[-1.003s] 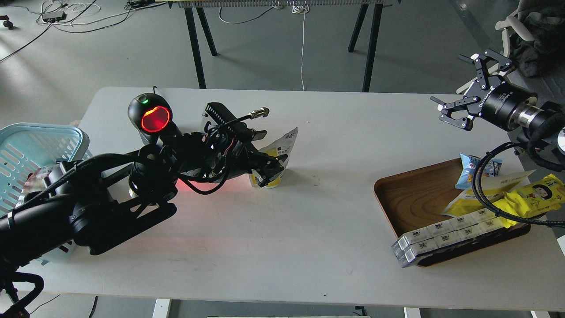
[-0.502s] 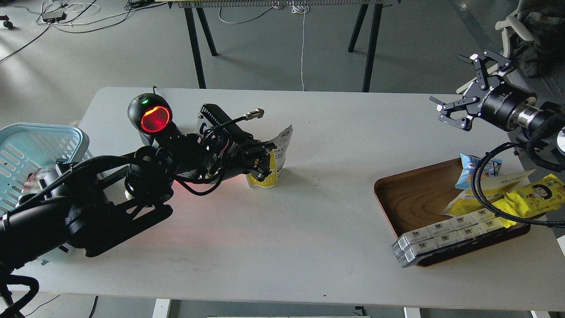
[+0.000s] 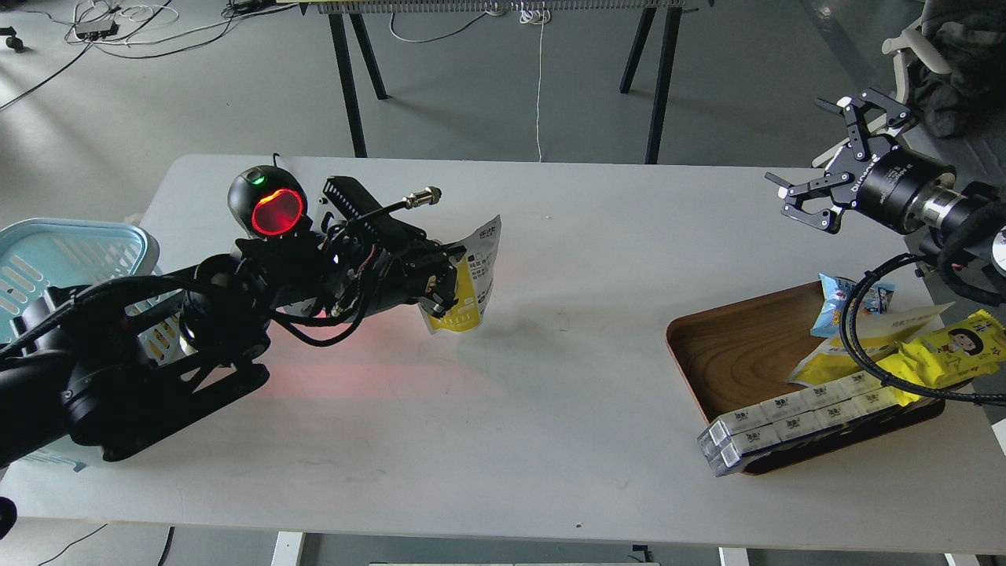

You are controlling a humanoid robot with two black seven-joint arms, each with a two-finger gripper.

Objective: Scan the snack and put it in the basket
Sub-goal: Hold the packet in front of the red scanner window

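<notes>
View: a single head camera, no second view to share with.
Facing: forward and down over the table (image 3: 550, 377).
Range: moderate; both arms enter from the frame's sides.

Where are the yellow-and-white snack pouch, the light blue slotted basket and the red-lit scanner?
yellow-and-white snack pouch (image 3: 470, 287), head view, printed front.
light blue slotted basket (image 3: 118, 233), head view, rounded rim.
red-lit scanner (image 3: 277, 211), head view, glowing window.

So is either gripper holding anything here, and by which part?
The left gripper holds the snack by its left edge, about mid-height. The right gripper is open and holds nothing.
</notes>
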